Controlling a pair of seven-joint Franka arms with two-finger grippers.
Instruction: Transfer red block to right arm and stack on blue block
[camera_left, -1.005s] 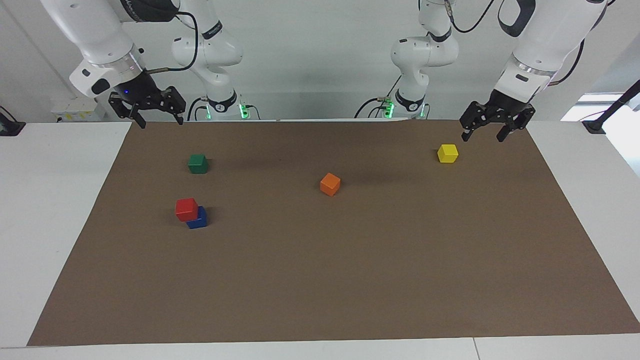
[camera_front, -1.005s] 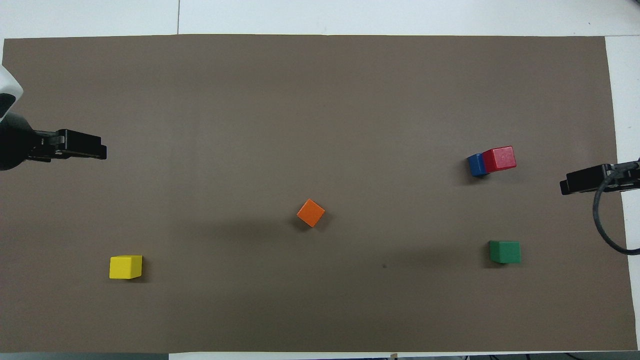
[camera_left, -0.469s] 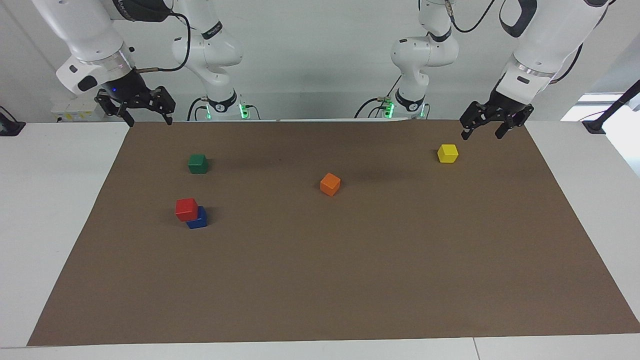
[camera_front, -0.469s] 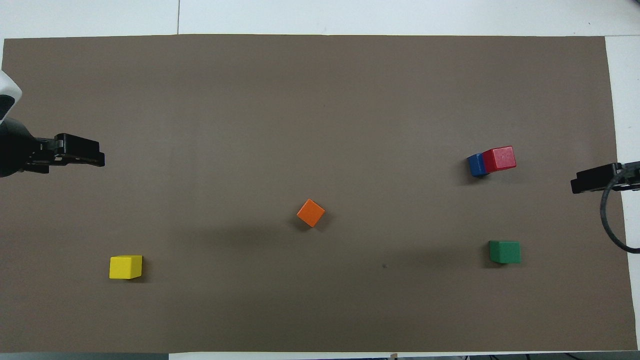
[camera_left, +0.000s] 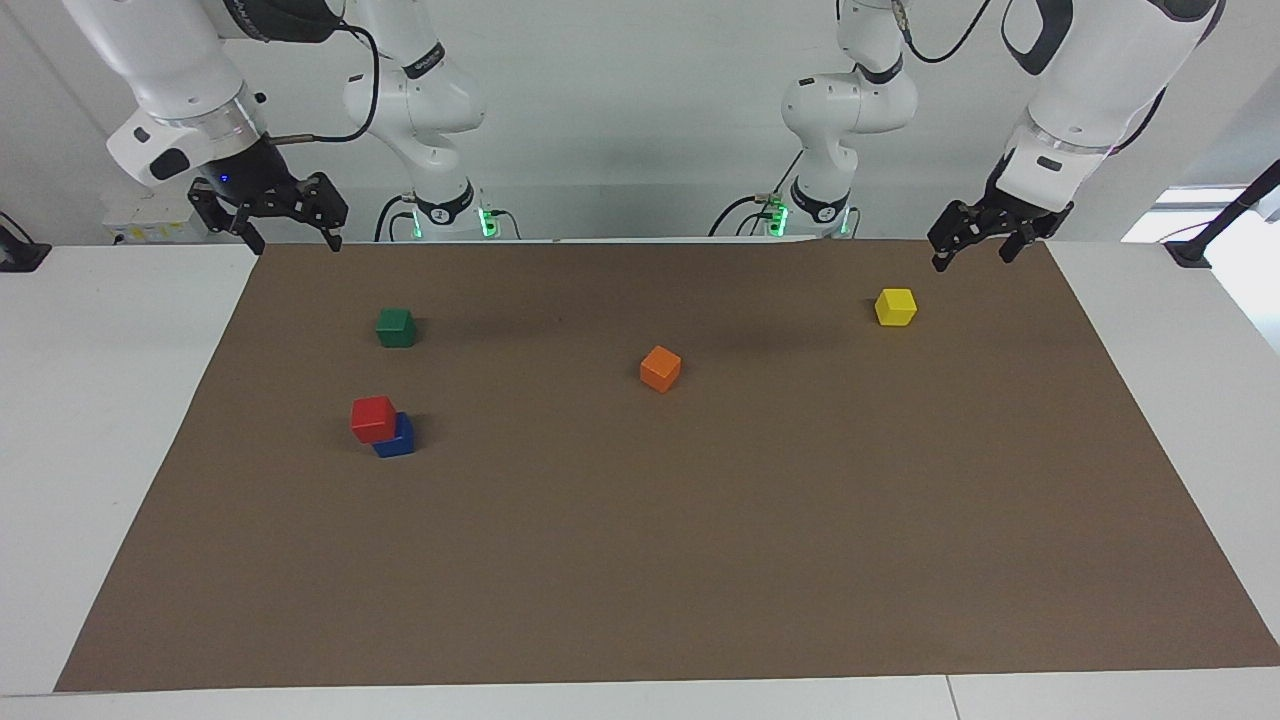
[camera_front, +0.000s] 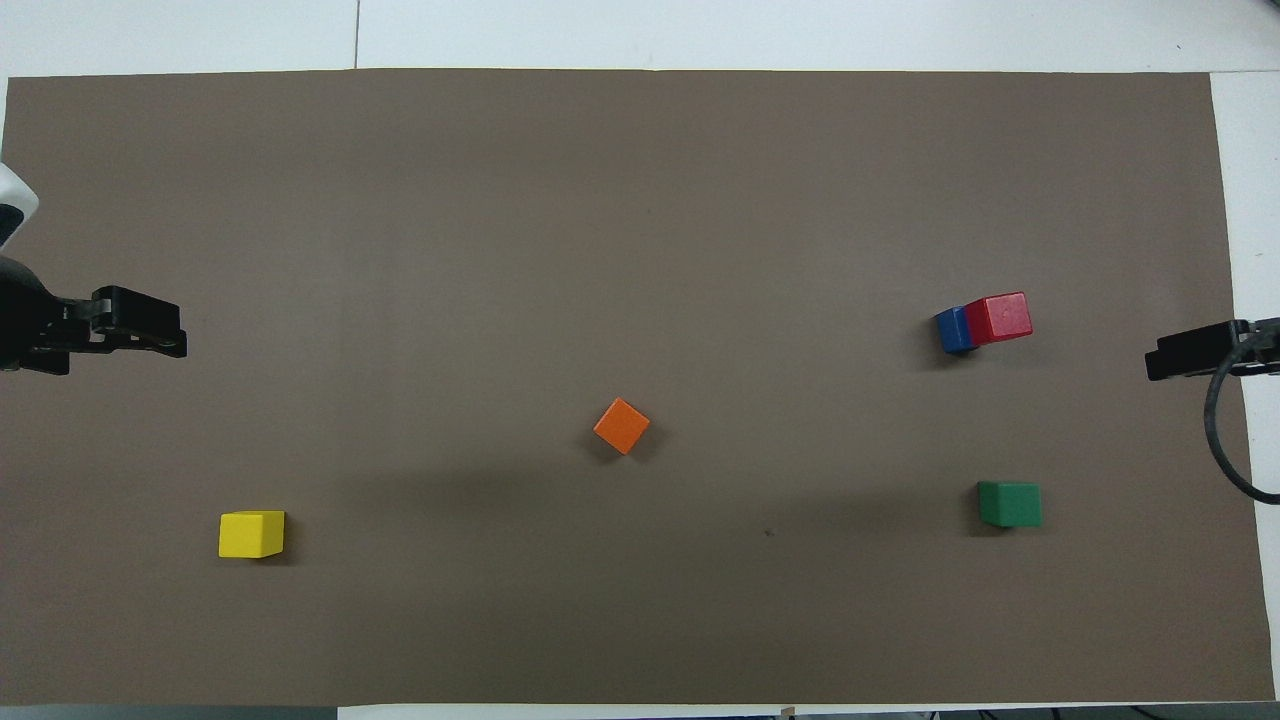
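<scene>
The red block (camera_left: 373, 417) (camera_front: 999, 315) rests on the blue block (camera_left: 399, 440) (camera_front: 951, 331). It is shifted off-centre, so one side of the blue block shows. The pair stands at the right arm's end of the brown mat (camera_left: 700, 520). My right gripper (camera_left: 296, 240) (camera_front: 1156, 363), with a blue light at its wrist, hangs open and empty over the mat's corner by its base. My left gripper (camera_left: 971, 259) (camera_front: 176, 339) hangs open and empty over the mat's edge, above the yellow block's corner of the table. Neither gripper touches a block.
A green block (camera_left: 396, 327) (camera_front: 1010, 503) sits nearer to the robots than the stack. An orange block (camera_left: 660, 368) (camera_front: 621, 426) lies mid-mat. A yellow block (camera_left: 895, 306) (camera_front: 251, 533) sits at the left arm's end. White table (camera_left: 100, 400) surrounds the mat.
The left gripper has drawn back toward the robots' edge of the mat, while the right one has barely moved. Both stayed open. No block has moved.
</scene>
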